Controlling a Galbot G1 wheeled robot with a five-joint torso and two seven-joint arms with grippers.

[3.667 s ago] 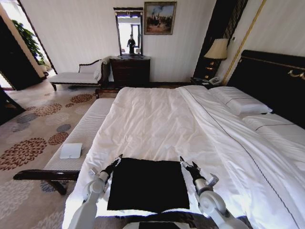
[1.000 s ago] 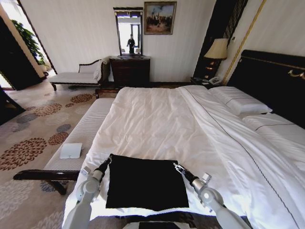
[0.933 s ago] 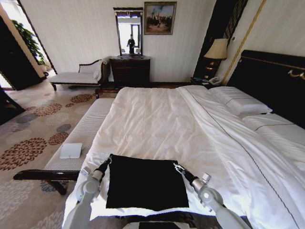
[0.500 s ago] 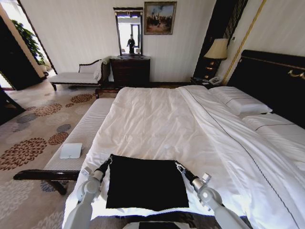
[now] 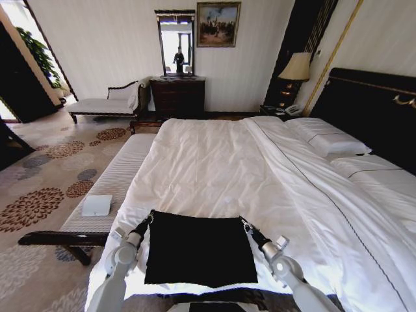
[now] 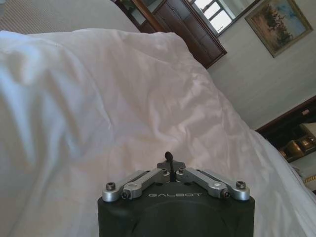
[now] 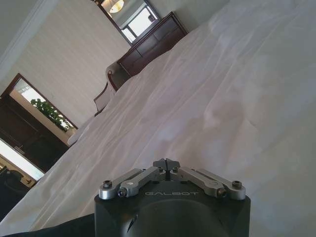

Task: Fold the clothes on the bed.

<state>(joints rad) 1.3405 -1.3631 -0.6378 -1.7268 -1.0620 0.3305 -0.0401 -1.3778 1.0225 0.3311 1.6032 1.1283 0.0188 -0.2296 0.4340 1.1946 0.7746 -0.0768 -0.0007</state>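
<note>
Hiding its lettering, the folded T-shirt (image 5: 200,247) lies on the bed (image 5: 214,162).

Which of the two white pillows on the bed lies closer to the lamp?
The far pillow, the one lying up by the lamp near the bedside table. The other pillow lies lower along the dark headboard, closer to the robot.
</note>
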